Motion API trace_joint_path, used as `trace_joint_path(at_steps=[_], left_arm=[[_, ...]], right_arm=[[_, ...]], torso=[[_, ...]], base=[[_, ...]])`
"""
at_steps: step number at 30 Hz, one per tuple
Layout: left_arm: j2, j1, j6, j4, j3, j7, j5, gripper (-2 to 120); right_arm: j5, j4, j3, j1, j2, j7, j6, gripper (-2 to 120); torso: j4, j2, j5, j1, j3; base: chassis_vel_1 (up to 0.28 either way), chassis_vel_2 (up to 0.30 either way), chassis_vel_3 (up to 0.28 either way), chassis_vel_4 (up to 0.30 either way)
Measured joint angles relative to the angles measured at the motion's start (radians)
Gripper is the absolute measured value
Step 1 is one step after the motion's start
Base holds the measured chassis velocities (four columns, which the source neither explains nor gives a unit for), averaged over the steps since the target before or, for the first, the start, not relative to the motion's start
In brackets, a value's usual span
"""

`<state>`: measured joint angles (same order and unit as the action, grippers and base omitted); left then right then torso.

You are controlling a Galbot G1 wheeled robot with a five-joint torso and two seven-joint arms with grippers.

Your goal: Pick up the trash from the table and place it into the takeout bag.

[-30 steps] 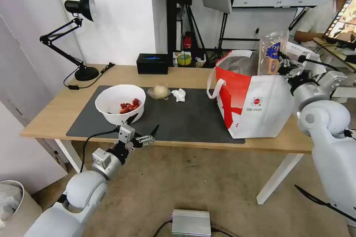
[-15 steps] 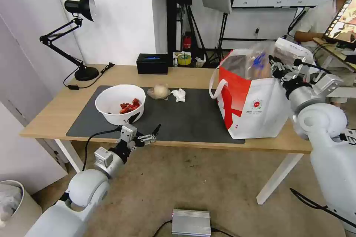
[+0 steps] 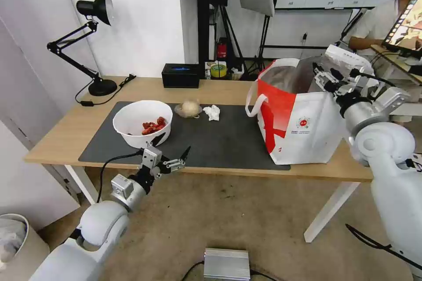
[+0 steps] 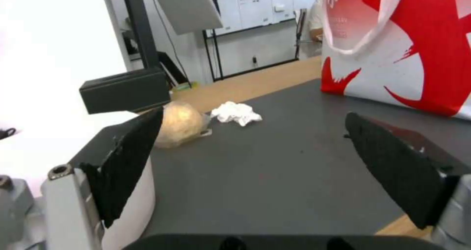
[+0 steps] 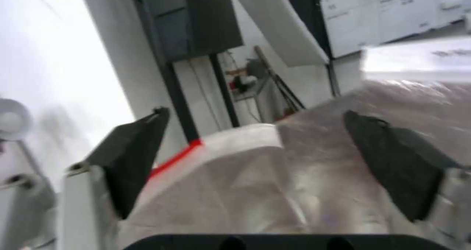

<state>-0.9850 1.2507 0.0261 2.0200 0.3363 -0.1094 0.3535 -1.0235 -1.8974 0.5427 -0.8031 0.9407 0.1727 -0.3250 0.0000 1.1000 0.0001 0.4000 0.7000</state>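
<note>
Hovering over the open mouth of the takeout bag (image 3: pixel 303 127), the right gripper (image 3: pixel 326 78) has its fingers apart and holds nothing; the bag stands on the right end of the table (image 3: pixel 66 136); the left gripper (image 3: pixel 169 156), also spread wide, waits at the near edge, just in front of the white bowl (image 3: pixel 141 122); the wrapped beige ball (image 3: pixel 189 108) and the crumpled tissue (image 3: pixel 212 112) lie on the dark mat (image 3: pixel 220 140), between bowl and bag.

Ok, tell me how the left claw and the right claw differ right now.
The left claw sits low at the table's near edge beside the white bowl; the right claw is raised over the takeout bag's open top. The left faces the mat, the right the foil lining. Both are open and empty.
</note>
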Motion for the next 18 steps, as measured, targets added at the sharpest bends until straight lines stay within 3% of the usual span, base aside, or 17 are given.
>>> trace_joint_path(at_steps=[2, 11, 18], left_arm=[[-0.002, 0.006, 0.0, 0.006, 0.007, 0.0, 0.0, 100], [-0.005, 0.024, 0.0, 0.024, 0.028, 0.001, 0.002, 100], [-0.004, 0.033, -0.009, 0.021, 0.047, 0.002, 0.006, 100]], right_arm=[[-0.023, -0.025, -0.001, -0.003, -0.012, -0.009, 0.008, 98], [-0.054, -0.132, 0.012, -0.064, -0.061, -0.049, 0.018, 100], [0.034, -0.263, 0.046, -0.262, -0.083, -0.132, 0.071, 100]], torso=[[0.0, 0.0, -0.0002, 0.0, 0.0], [0.0, 0.0, -0.0003, 0.0, 0.0], [-0.0003, 0.0, -0.0001, 0.0, 0.0]], base=[[0.0, 0.0, 0.0, 0.0], [0.0, 0.0, 0.0, 0.0], [0.0, 0.0, 0.0, 0.0]])
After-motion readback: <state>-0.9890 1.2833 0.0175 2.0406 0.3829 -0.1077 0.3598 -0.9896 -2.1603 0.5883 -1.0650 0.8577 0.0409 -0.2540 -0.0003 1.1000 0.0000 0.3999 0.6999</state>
